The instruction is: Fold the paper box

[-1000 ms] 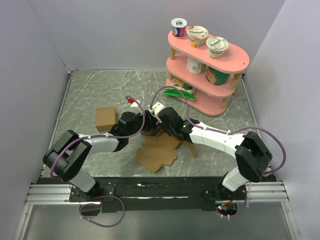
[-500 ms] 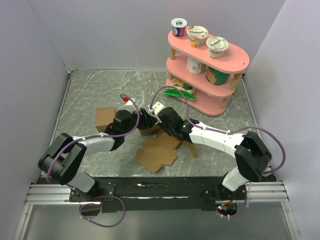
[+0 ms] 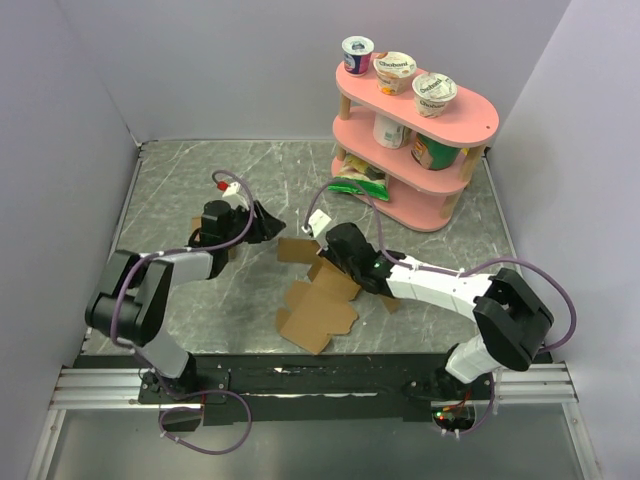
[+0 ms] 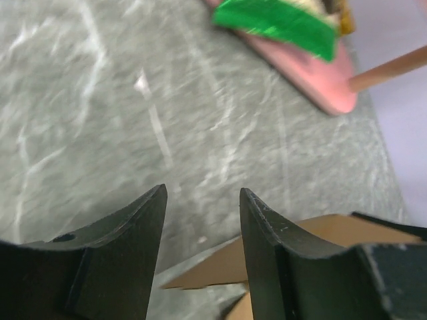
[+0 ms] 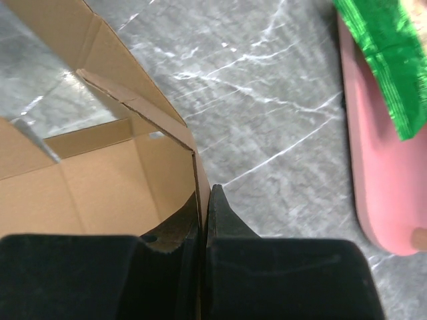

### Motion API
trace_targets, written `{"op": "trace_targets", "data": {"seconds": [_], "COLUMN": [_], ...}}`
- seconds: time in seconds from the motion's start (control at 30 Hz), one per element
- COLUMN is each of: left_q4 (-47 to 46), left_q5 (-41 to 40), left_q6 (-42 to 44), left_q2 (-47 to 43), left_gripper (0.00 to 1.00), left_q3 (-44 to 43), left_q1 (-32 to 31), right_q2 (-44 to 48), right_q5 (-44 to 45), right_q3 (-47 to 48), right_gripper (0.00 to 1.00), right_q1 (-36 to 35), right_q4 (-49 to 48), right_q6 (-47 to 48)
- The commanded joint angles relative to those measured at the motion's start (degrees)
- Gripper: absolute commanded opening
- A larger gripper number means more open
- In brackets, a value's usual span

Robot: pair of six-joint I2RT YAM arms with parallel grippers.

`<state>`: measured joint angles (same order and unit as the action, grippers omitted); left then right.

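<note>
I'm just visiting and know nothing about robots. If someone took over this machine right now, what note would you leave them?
Left gripper: open and empty, above the table at the far edge of the paper box.
Right gripper: shut on one raised wall of the paper box.
Box: middle of the table, its near part lying flat.
Done: some walls stand up at the far end.
Left: raise the other walls, tuck the tabs, close the flaps.

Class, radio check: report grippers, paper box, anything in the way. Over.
Left gripper open, empty. Right gripper shut on paper box wall; box half-formed. Pink shelf stands apart, no obstruction.
</note>
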<state>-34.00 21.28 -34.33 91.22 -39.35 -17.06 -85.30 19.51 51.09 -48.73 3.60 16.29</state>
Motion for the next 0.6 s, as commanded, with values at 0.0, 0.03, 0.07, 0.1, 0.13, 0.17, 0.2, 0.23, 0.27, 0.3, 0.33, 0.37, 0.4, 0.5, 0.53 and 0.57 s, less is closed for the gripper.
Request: {"op": "trace_targets", "data": {"seconds": [0.0, 0.03, 0.07, 0.1, 0.13, 0.17, 0.2, 0.23, 0.27, 0.3, 0.33, 0.37, 0.4, 0.5, 0.53, 0.57], "left_q4": [-2.82, -3.61, -4.14, -4.58, -4.93, -5.37, -6.68, -7.39, -8.27, -9.67, -10.64, -11.52, -12.31, -14.87, -14.96, -14.70], "left_q5": [5.61, 6.66, 7.02, 7.11, 7.89, 8.86, 9.56, 10.35, 12.36, 13.08, 13.96, 15.27, 16.07, 17.66, 17.74, 17.83], "left_q6": [-0.39, -1.00, -1.18, -1.09, -1.35, -1.27, -1.18, -1.27, -1.36, -1.36, -1.53, -1.79, -1.97, -2.59, -2.15, -1.89], "left_q2": [3.52, 4.83, 5.28, 5.72, 6.42, 6.77, 7.04, 7.48, 7.83, 8.09, 8.53, 8.80, 8.97, 8.80, 8.71, 8.62], "left_gripper": [0.53, 0.53, 0.53, 0.53, 0.53, 0.52, 0.52, 0.52, 0.52, 0.52, 0.52, 0.51, 0.51, 0.50, 0.50, 0.50], "left_q3": [-0.64, -0.55, -0.55, -0.55, -0.55, -0.55, -0.37, -0.20, 0.06, 0.24, 0.76, 1.12, 1.56, 3.92, 4.37, 4.63], "left_q1": [0.62, 0.62, 0.62, 0.62, 0.62, 0.62, 0.62, 0.62, 0.62, 0.62, 0.62, 0.62, 0.54, 0.27, 0.01, -0.17], "right_q2": [0.48, 0.57, 0.57, 0.57, 0.48, 0.66, 0.57, 0.48, 0.40, 0.05, -0.04, -0.22, -0.31, -0.57, -0.66, -0.75], "right_q5": [0.61, 1.14, 1.84, 3.85, 4.83, 5.62, 7.54, 8.35, 9.14, 10.10, 11.33, 12.30, 13.18, 14.51, 14.42, 14.33], "right_q3": [-3.28, -4.06, -4.42, -4.68, -5.38, -5.82, -6.35, -6.53, -6.70, -6.97, -7.14, -7.32, -7.67, -7.67, -7.50, -7.41], "right_gripper": [0.01, 0.01, 0.01, 0.01, 0.01, 0.01, 0.02, 0.02, 0.02, 0.02, 0.02, 0.02, 0.02, 0.07, 0.08, 0.10], "right_q1": [-0.40, -0.75, -1.36, -1.89, -2.33, -2.86, -3.73, -4.09, -4.61, -5.23, -5.67, -6.20, -6.55, -7.52, -7.69, -7.70], "right_q4": [-6.22, -6.84, -7.37, -8.24, -8.95, -9.57, -10.36, -10.89, -11.24, -11.76, -12.55, -13.26, -13.96, -14.41, -13.97, -13.71], "right_q6": [0.31, 0.93, 1.98, 2.33, 2.95, 3.82, 4.18, 4.53, 5.23, 5.41, 6.20, 6.64, 7.17, 8.05, 7.96, 7.96]}}
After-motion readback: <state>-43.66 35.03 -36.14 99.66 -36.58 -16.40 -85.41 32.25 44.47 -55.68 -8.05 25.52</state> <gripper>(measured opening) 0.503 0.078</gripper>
